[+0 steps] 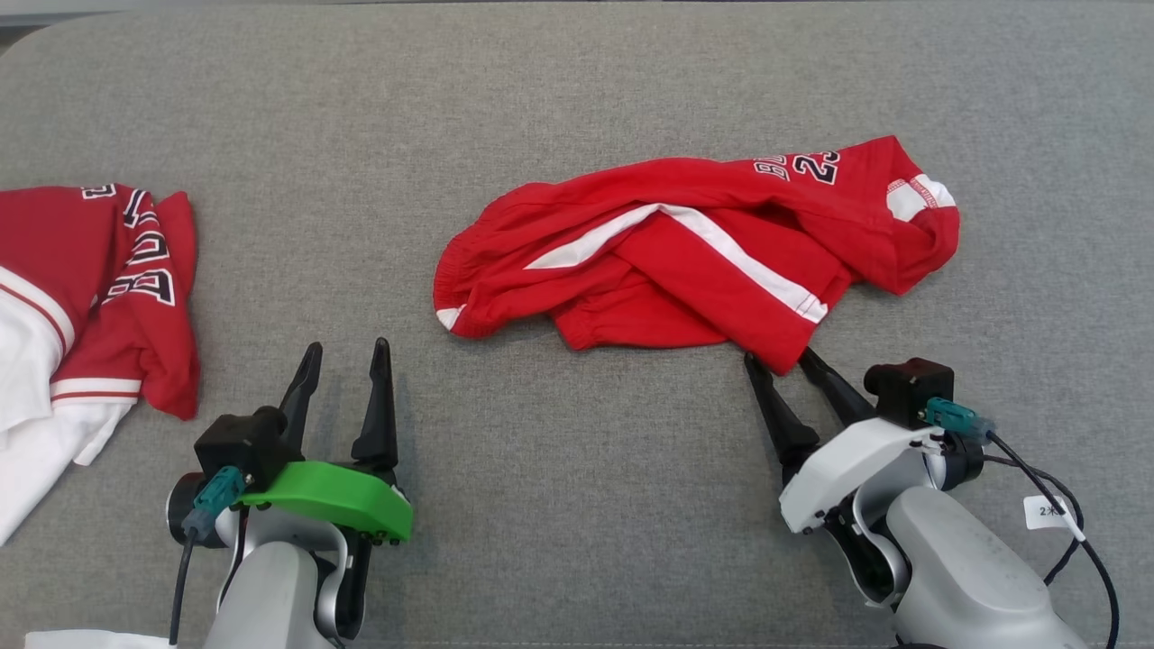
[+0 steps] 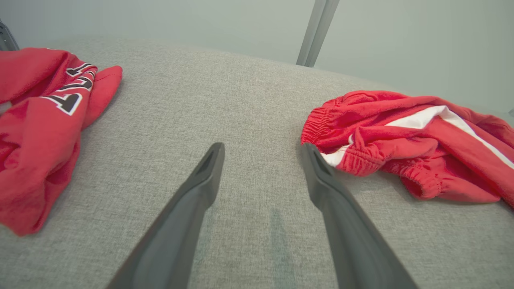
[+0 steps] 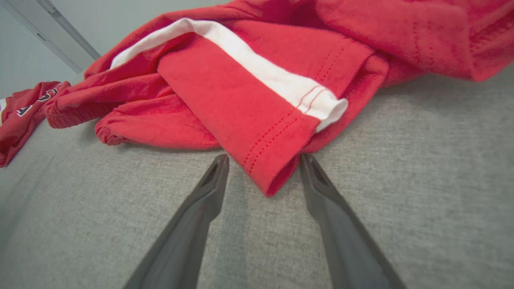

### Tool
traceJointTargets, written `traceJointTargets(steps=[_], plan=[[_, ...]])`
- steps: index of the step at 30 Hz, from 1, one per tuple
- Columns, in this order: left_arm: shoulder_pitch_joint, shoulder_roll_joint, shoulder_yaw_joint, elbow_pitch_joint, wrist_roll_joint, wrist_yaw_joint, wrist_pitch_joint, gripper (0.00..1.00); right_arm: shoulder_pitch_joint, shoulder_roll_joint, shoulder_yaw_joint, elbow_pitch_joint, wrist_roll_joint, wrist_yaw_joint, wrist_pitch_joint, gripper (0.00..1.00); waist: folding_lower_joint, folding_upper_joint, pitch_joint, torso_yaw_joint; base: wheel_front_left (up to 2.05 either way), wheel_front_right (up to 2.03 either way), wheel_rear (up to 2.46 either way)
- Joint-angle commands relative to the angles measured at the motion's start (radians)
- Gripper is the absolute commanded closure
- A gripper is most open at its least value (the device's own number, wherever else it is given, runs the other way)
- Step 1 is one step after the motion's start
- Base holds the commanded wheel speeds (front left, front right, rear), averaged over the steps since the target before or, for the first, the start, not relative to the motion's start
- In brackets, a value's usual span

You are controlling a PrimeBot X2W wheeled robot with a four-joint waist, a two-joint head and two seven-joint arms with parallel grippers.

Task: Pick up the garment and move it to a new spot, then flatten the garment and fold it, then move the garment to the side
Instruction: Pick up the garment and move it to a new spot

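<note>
While both arms sit low by the near edge of the desk (image 1: pixel 577 108), nothing is gripped. Desk top is grey woven fabric, rounded at the far left corner. On it the red shorts (image 1: pixel 694 252) lie crumpled a bit right of centre, well off every edge. White side stripes are showing, the elastic waistband is bunched toward the left, and there's dark number print and a white-trimmed hem at the far right end. One leg hem pokes toward the near edge, and that corner sits right between the tips of the right gripper (image 1: pixel 776 355). Its fingers (image 3: pixel 188 224) are spread wide, one either side of the hem. In the right wrist view there's a clear gap on the left finger's side; the other is so close I can't tell if it touches. Cloth is not pinched. Over bare desk, left of the shorts, the left gripper (image 1: pixel 347 347) has its fingers (image 2: pixel 188 208) spread wide too, with nothing between them. From the head view its tips are near the waistband end but apart from it. A second garment, a red and white jersey (image 1: pixel 99 288) with dark lettering, is heaped at the left edge, well apart from the shorts. A pale wall (image 2: pixel 421 40) and a grey upright post (image 2: pixel 317 32) stand beyond the far edge.
</note>
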Motion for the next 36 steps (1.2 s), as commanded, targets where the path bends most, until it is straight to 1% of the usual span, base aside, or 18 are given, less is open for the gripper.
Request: traceJointTargets(steps=[1,2,4,6,9,12,15,18,20,21,22,23,26,28,33,35,36], plan=[[0.0,0.0,-0.001,-0.008,-0.008,0.006,-0.001,0.0,-0.016,-0.008,0.009,0.005,-0.003,-0.001,-0.003,0.24,0.0,0.0,0.02,0.019,0.0,0.0,0.0],[-0.002,0.0,-0.004,-0.009,-0.01,0.007,-0.001,0.0,-0.02,-0.008,0.016,0.009,-0.005,-0.001,-0.003,0.55,0.0,0.0,0.022,0.02,0.0,0.0,0.0],[-0.006,0.0,-0.006,-0.01,-0.012,0.009,-0.001,0.0,-0.029,-0.007,0.031,0.015,-0.012,-0.001,-0.003,1.0,0.0,0.0,0.022,0.016,0.0,0.0,0.0],[-0.003,0.0,-0.008,-0.007,-0.019,0.009,-0.001,0.0,-0.035,-0.012,0.042,0.015,-0.014,-0.001,-0.003,1.0,0.0,0.0,0.016,0.009,0.0,0.0,0.0],[0.015,0.001,-0.008,0.003,-0.03,0.008,-0.001,0.0,-0.015,-0.047,0.063,-0.018,-0.033,-0.001,-0.003,1.0,0.0,0.0,-0.012,-0.012,0.0,0.0,0.0],[0.044,0.001,-0.022,0.027,-0.045,0.0,-0.001,0.0,0.064,-0.131,0.108,-0.095,-0.038,-0.001,-0.003,1.0,0.0,0.0,-0.071,-0.053,0.0,0.0,0.0],[0.059,0.001,-0.035,0.044,-0.063,-0.008,-0.001,0.0,0.127,-0.203,0.169,-0.143,-0.005,-0.001,-0.003,1.0,0.0,0.0,-0.115,-0.082,0.0,0.0,0.0],[0.072,0.001,-0.055,0.062,-0.07,-0.01,-0.001,0.0,0.164,-0.272,0.215,-0.154,0.042,-0.001,-0.003,1.0,0.0,0.0,-0.146,-0.101,0.0,0.0,0.0],[0.078,0.002,-0.061,0.073,-0.07,-0.013,-0.001,0.0,0.172,-0.293,0.231,-0.15,0.063,-0.001,-0.003,1.0,0.0,0.0,-0.162,-0.108,0.0,0.0,0.0],[0.082,0.002,-0.063,0.08,-0.069,-0.014,-0.001,0.0,0.177,-0.297,0.222,-0.143,0.07,-0.001,-0.003,0.9,0.0,0.0,-0.171,-0.111,0.0,0.0,0.0],[0.087,0.002,-0.064,0.088,-0.061,-0.015,-0.001,0.0,0.185,-0.299,0.216,-0.129,0.071,-0.001,-0.003,0.22,0.0,0.0,-0.182,-0.112,0.0,0.0,0.0],[0.095,0.002,-0.061,0.093,-0.057,-0.015,-0.001,0.0,0.192,-0.294,0.206,-0.119,0.067,-0.001,-0.003,0.0,0.0,0.0,-0.194,-0.112,0.0,0.0,0.0],[0.131,0.002,-0.047,0.1,-0.03,-0.002,-0.001,0.0,0.207,-0.261,0.123,-0.107,0.03,-0.001,-0.003,0.0,0.0,0.0,-0.233,-0.115,0.0,0.0,0.0],[0.156,0.002,-0.031,0.085,-0.004,0.01,-0.001,0.0,0.229,-0.233,0.042,-0.116,-0.011,-0.001,-0.003,0.0,0.0,0.0,-0.254,-0.118,0.0,0.0,0.0],[0.228,0.001,0.016,0.009,0.065,0.049,-0.001,0.0,0.289,-0.126,-0.165,-0.211,-0.142,-0.001,-0.003,0.0,0.0,0.0,-0.289,-0.125,0.0,0.0,0.0],[0.25,0.001,0.029,-0.029,0.092,0.058,-0.001,0.0,0.314,-0.083,-0.219,-0.244,-0.192,-0.001,-0.003,0.0,0.0,0.0,-0.298,-0.126,0.0,0.0,0.0],[0.25,0.001,0.029,-0.029,0.092,0.058,-0.001,0.0,0.314,-0.083,-0.219,-0.244,-0.192,-0.001,-0.003,0.0,0.0,0.0,-0.298,-0.126,0.0,0.0,0.0]])
